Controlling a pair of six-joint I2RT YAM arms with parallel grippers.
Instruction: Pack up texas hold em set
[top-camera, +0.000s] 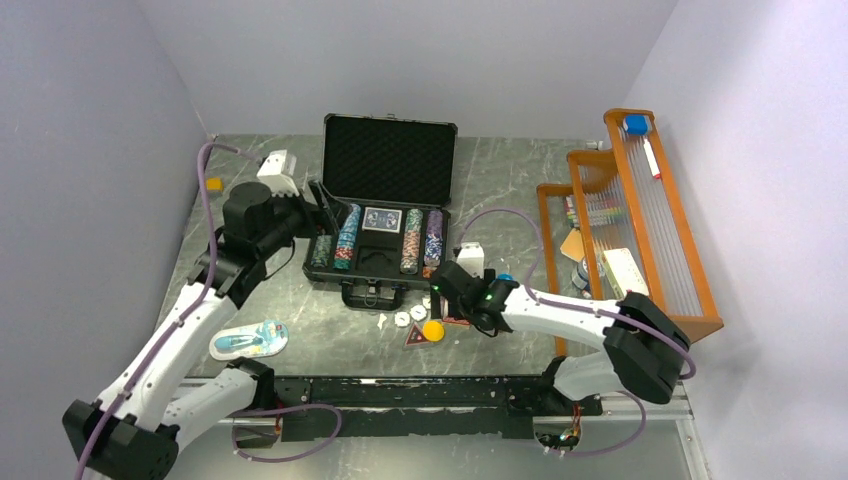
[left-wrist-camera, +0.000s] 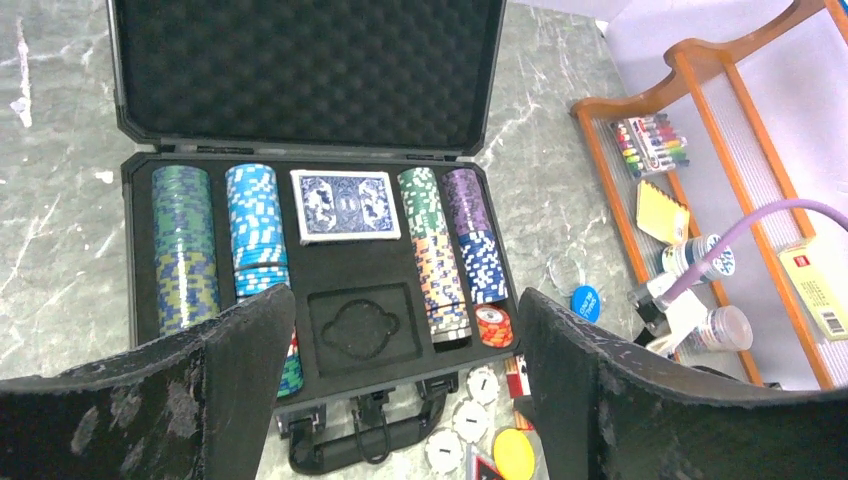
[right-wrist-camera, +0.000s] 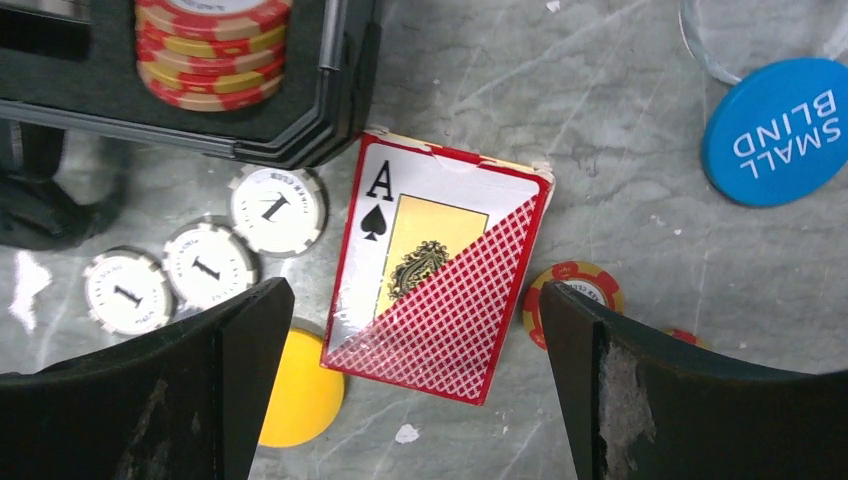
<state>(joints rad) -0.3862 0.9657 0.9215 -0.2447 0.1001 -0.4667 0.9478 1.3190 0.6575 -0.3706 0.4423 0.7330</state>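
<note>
Left tool (left-wrist-camera: 405, 300): jaws wide, empty, poised above the open briefcase (left-wrist-camera: 135, 250); chips (left-wrist-camera: 185, 250) are racked in its foam rows. Right tool (right-wrist-camera: 410, 292): jaws wide, empty, straddling the red deck (right-wrist-camera: 435, 265) on the worktop (right-wrist-camera: 620, 180), at 5 o'clock of the briefcase. Likely lined up to grasp it for the vacant slot (left-wrist-camera: 360, 325).
</note>
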